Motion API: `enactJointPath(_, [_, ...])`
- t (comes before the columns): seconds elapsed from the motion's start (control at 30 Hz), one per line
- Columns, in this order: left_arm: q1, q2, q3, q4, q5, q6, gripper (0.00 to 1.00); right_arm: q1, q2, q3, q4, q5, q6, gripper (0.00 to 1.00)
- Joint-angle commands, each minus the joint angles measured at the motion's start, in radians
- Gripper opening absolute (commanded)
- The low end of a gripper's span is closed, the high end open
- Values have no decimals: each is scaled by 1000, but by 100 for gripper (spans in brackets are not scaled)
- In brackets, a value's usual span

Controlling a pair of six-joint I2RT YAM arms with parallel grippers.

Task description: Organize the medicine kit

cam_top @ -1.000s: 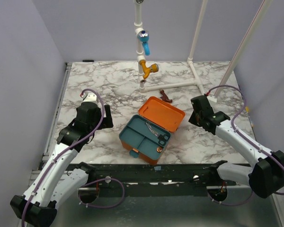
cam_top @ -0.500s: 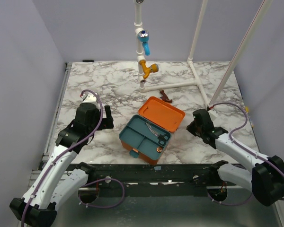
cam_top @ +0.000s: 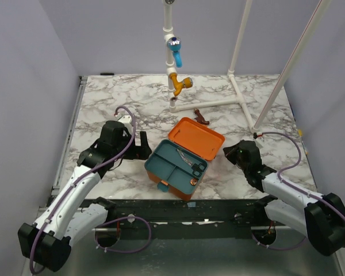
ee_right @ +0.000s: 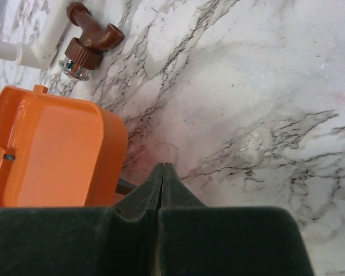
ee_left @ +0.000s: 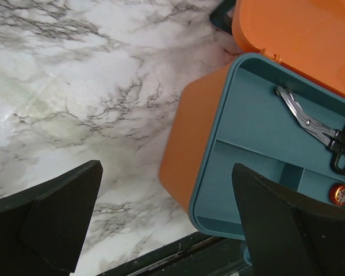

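The medicine kit (cam_top: 198, 138) lies open mid-table, its orange lid (ee_left: 299, 34) folded back to the far side. A teal tray (cam_top: 168, 164) sits in the box and holds scissors (ee_left: 316, 129) and a small round orange piece (ee_left: 340, 194). My left gripper (cam_top: 140, 145) is open, right beside the kit's left corner; in the left wrist view its fingers straddle the orange wall (ee_left: 195, 132) without touching it. My right gripper (cam_top: 230, 153) is shut on nothing, low over the marble just right of the lid (ee_right: 52, 149), with its tips (ee_right: 163, 167) pressed together.
A brown valve (cam_top: 202, 118) lies on the marble behind the kit, beside a white pipe (ee_right: 37, 52). The white pipe frame (cam_top: 210, 104) with blue and yellow valves stands at the back. A black rail (cam_top: 190, 210) runs along the table's near edge.
My left arm has swung right, up to the kit's left side. My right gripper has closed and come down and left towards the lid.
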Motion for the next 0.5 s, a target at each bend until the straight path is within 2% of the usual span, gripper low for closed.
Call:
enactJointPath(0.0, [5,59,-9,25,170,25,99,-6,42,-35,186,-40,9,1])
enactJointPath(0.47, [4,231,10,-32,188,33,97,-6,184,-111,528,-116,2,1])
